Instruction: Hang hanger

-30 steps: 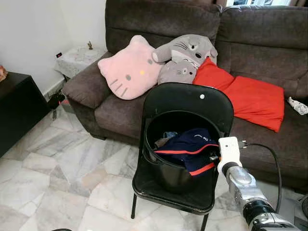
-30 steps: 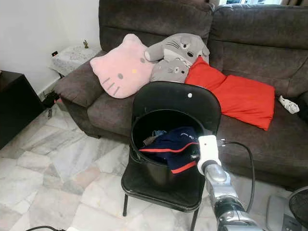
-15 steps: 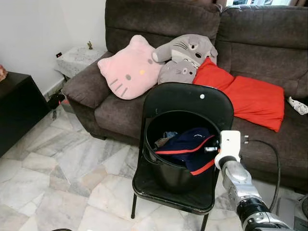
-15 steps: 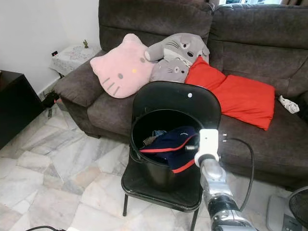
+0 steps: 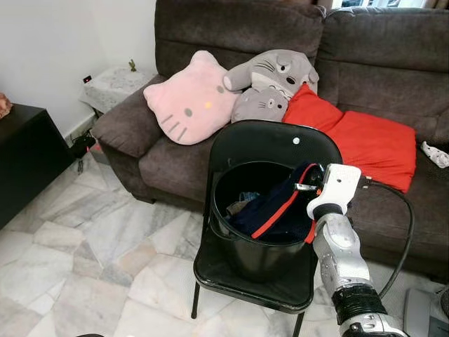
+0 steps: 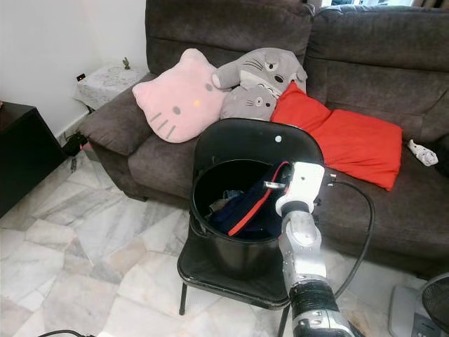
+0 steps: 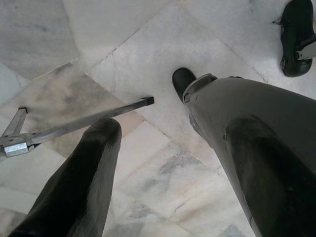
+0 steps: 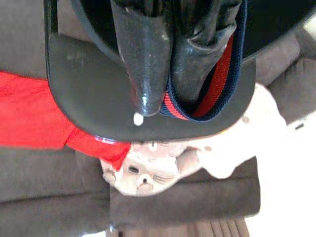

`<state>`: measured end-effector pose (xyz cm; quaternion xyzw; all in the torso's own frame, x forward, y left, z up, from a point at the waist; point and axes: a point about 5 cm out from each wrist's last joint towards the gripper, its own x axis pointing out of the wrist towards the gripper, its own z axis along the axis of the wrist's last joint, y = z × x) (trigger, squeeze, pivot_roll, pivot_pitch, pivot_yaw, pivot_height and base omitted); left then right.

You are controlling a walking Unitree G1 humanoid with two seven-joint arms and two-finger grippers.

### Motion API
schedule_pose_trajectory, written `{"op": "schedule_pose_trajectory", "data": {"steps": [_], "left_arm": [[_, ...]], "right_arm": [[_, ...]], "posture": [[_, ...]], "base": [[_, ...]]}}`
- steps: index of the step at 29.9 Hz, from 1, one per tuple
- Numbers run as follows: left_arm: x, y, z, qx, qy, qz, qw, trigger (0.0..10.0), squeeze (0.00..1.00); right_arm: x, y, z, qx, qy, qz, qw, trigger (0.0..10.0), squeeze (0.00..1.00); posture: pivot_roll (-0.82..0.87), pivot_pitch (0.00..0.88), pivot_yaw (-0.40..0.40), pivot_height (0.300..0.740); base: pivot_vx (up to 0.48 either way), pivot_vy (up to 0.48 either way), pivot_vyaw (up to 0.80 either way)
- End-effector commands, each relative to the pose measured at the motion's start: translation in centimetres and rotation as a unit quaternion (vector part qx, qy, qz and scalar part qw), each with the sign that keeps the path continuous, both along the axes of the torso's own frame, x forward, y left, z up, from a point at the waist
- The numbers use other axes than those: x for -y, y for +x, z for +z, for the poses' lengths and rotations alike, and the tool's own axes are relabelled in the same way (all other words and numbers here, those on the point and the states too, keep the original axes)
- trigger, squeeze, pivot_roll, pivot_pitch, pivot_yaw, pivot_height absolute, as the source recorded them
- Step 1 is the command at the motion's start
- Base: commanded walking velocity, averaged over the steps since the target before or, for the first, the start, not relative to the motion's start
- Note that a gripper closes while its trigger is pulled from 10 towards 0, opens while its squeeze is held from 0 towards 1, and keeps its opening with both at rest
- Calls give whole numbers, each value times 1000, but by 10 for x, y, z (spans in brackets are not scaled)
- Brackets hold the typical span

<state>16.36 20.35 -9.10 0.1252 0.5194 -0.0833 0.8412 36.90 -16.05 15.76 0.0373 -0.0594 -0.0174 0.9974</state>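
From the head camera, one black folding chair (image 5: 280, 151) stands on the marble floor (image 5: 91, 239) before a dark brown sofa (image 5: 393, 63) carrying four cushions: one pink cat-face cushion (image 5: 191, 98), two grey Totoro cushions (image 5: 270, 81) and one red cushion (image 5: 358, 137); on the chair seat sits one black bucket (image 5: 242, 246), and the right gripper (image 5: 303, 187) lifts a navy garment with red trim (image 5: 277, 210) partly out of it. The left wrist view has the left gripper (image 7: 168, 163) hanging above the floor, its two fingers (image 7: 84, 177) spread apart. In the right wrist view, the two fingers (image 8: 143, 54) are pinched together on the garment's red-striped hem, against the chair back; I cannot make out a hanger.
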Motion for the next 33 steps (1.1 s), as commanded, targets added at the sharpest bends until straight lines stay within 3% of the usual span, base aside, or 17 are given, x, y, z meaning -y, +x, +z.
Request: {"op": "schedule_pose_trajectory", "data": {"steps": [1, 11, 14, 19, 20, 21, 22, 33], "left_arm": [[-2, -9, -3, -15, 4, -1, 1000, 10000, 0], [-3, -11, -4, -19, 6, -3, 1000, 10000, 0], [-4, -11, -4, -19, 7, -4, 1000, 10000, 0], [-3, -11, -4, -19, 8, -4, 1000, 10000, 0], [-3, -11, -4, -18, 9, -2, 1000, 10000, 0], [-3, -11, -4, -18, 9, -2, 1000, 10000, 0], [-3, -11, -4, -18, 9, 0, 1000, 10000, 0], [-3, -10, -4, -16, 10, 7, 1000, 10000, 0]], "right_arm": [[-6, -2, 7, 11, -3, 6, 1000, 0, 0], [-18, -36, -1, 2, -5, -9, 1000, 0, 0], [-13, -45, -4, -2, -7, -21, 1000, 0, 0], [-4, -48, -9, -20, -21, -37, 999, 0, 0], [-3, -46, -9, -23, -25, -41, 999, 6824, 0], [-3, -46, -9, -23, -25, -41, 999, 6824, 0], [-1, -45, -8, -27, -22, -51, 998, 10000, 0], [-1, -43, -8, -46, -18, -67, 997, 10000, 0]], "posture": [[-92, 62, 43, 740], [-105, 51, 43, 740], [-109, 50, 41, 740], [-110, 64, 34, 740], [-109, 69, 31, 740], [-109, 69, 31, 740], [-108, 74, 29, 740], [-110, 97, 26, 740]], "base": [[0, 0, 0], [0, 0, 0], [0, 0, 0], [0, 0, 0], [0, 0, 0], [0, 0, 0], [0, 0, 0], [0, 0, 0]]}}
